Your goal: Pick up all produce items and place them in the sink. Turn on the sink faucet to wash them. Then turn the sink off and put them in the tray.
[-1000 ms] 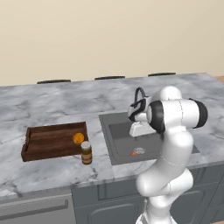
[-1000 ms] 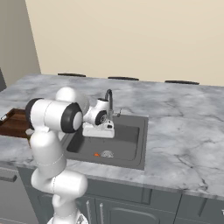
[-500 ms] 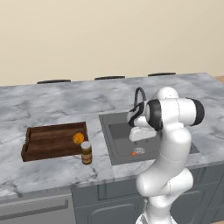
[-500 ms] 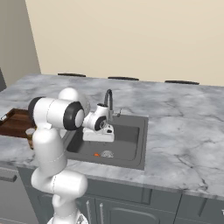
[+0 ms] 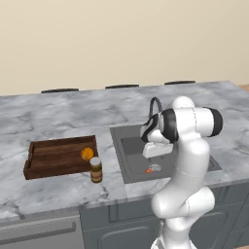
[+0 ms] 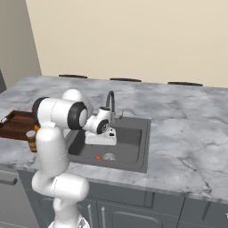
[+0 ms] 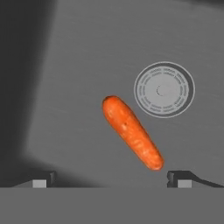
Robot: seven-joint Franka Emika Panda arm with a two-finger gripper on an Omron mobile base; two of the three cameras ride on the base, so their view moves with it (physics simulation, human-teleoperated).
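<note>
The carrot-like produce piece (image 7: 131,131) lies on the floor of the dark grey sink (image 5: 127,160), right beside the round silver drain (image 7: 164,89); it also shows as a small orange-red piece (image 5: 148,170) (image 6: 98,157). My gripper (image 7: 111,179) hangs open straight above it, its two tips wide apart on either side and touching nothing. In the base views the gripper (image 5: 156,157) (image 6: 101,144) points down into the sink. The round orange fruit (image 5: 87,153) sits in the right end of the wooden tray (image 5: 48,168). The sink faucet (image 5: 154,104) (image 6: 110,100) arches over the basin's back edge.
A brown jar with a pale lid (image 5: 96,170) (image 6: 31,140) stands on the marble counter between the tray and the sink. The counter's front edge runs just below the sink. My white arm leans over the basin's front right.
The hand has come down a little into the sink, closer over the carrot-like piece. Its jaws have stayed open, and the produce, jar and tray have not moved.
</note>
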